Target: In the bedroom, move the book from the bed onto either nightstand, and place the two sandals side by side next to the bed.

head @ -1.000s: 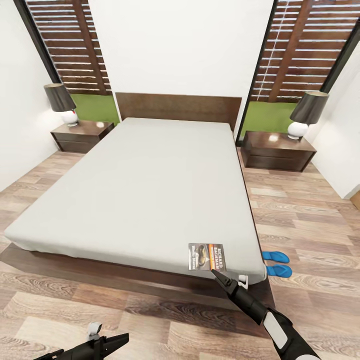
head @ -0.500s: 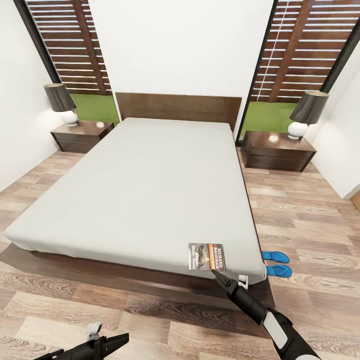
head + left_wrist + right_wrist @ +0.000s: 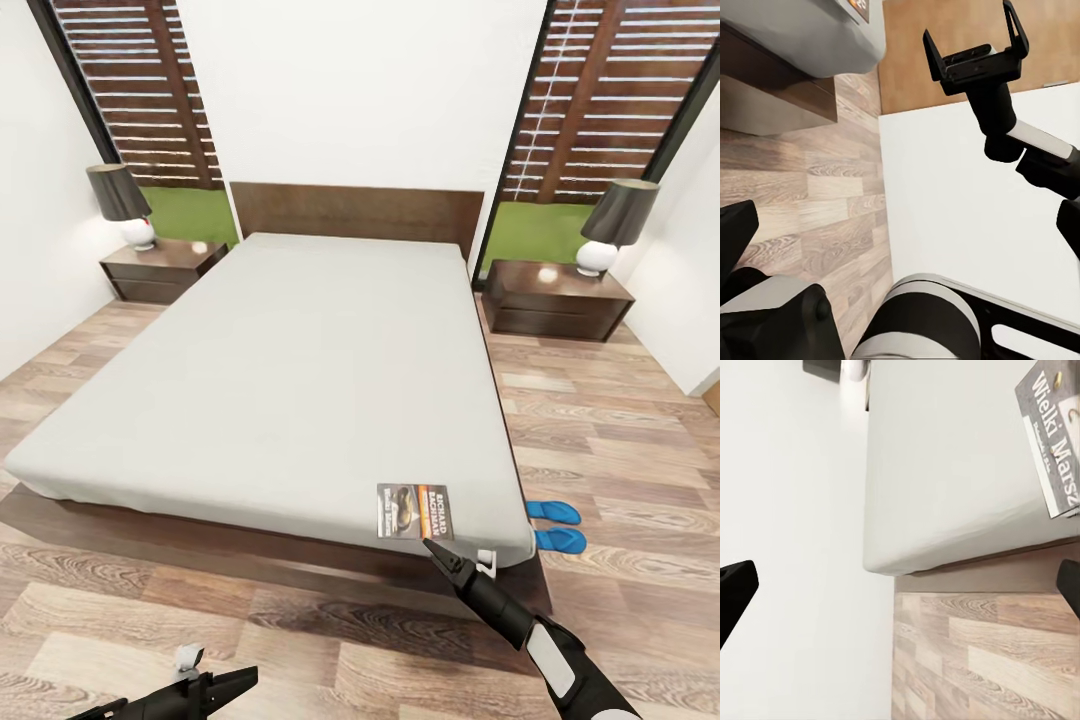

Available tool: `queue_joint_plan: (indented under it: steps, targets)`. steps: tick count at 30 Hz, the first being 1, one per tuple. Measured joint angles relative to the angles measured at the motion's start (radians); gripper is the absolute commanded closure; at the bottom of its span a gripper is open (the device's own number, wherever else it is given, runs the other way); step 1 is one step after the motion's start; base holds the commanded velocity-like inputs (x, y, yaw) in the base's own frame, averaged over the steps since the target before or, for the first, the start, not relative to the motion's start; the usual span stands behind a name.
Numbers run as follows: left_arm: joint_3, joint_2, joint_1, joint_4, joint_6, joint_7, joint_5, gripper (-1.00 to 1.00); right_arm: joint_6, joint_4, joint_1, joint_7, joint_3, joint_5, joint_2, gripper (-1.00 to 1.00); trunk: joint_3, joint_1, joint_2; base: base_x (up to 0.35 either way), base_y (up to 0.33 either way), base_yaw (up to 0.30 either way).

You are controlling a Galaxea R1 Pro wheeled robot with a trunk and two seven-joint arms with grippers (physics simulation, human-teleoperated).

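The book [image 3: 413, 511] lies flat on the grey bed [image 3: 300, 380], at its near right corner; the cover also appears in the right wrist view [image 3: 1054, 435]. My right gripper [image 3: 437, 553] hovers just in front of the book's near edge. It is open and empty, as the left wrist view [image 3: 975, 41] shows. The two blue sandals [image 3: 553, 511] [image 3: 560, 541] lie side by side on the floor right of that bed corner. My left gripper [image 3: 215, 688] is low at the near left, open, with nothing in it. A nightstand [image 3: 160, 268] [image 3: 556, 298] flanks each side of the headboard.
Each nightstand carries a lamp with a dark shade [image 3: 120, 205] [image 3: 612, 225]. Wood-plank floor [image 3: 620, 420] runs along both sides of the bed and in front of it. White walls close in at the far left and right.
The whole picture has shifted very slightly, so the camera moved. The arms, book and sandals stay as they were.
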Motion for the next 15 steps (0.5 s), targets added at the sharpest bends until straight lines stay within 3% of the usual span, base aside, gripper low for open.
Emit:
queue_joint_plan:
  steps: [7,15]
  targets:
    - [0.000,0.000,0.000,0.000,0.000,0.000,0.000,-1.00,0.000,0.000,0.000,-0.002,0.000,0.000,0.001,-1.00,-0.022,0.027,-0.049,0.000,0.000,0.000]
    - [0.000,0.000,0.000,0.000,0.000,-0.001,0.000,-1.00,0.001,0.017,0.000,-0.004,0.001,-0.002,0.003,-1.00,-0.022,0.027,-0.049,0.000,0.000,0.000]
